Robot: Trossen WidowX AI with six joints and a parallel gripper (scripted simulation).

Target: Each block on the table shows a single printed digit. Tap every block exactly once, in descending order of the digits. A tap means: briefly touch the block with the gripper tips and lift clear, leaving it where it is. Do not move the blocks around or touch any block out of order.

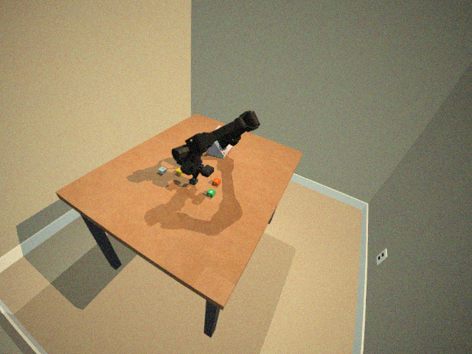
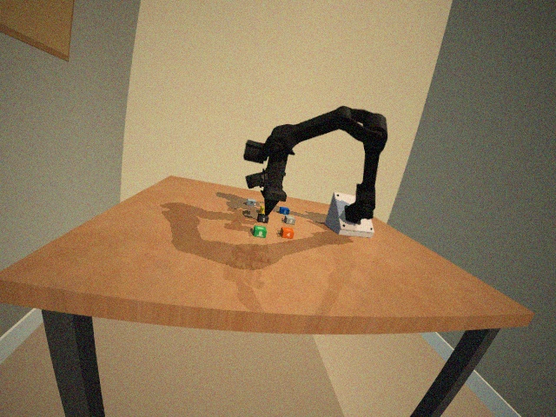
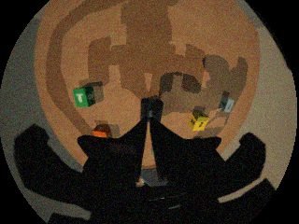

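Note:
My gripper (image 2: 266,214) (image 3: 149,119) is shut with nothing between its tips. The tips are right at the top of the black block (image 1: 193,181) (image 2: 261,219) (image 3: 151,110); contact is hard to tell. The green block (image 1: 210,192) (image 2: 259,232) (image 3: 80,97) and the orange block (image 1: 216,181) (image 2: 287,233) (image 3: 100,133), which shows a 4, lie to one side. The yellow block (image 1: 178,171) (image 2: 261,208) (image 3: 199,122) and pale blue block (image 1: 162,169) (image 2: 252,202) (image 3: 227,105) lie on the other. The blue block (image 2: 284,210) and grey block (image 2: 289,220) are hidden in the top view. Other digits are unclear.
The blocks stand close together on the wooden table (image 1: 183,243) (image 2: 148,274). The arm's pale wedge-shaped base (image 1: 216,150) (image 2: 334,220) stands on the table beyond the grey block. Arm shadows fall across the table around the blocks.

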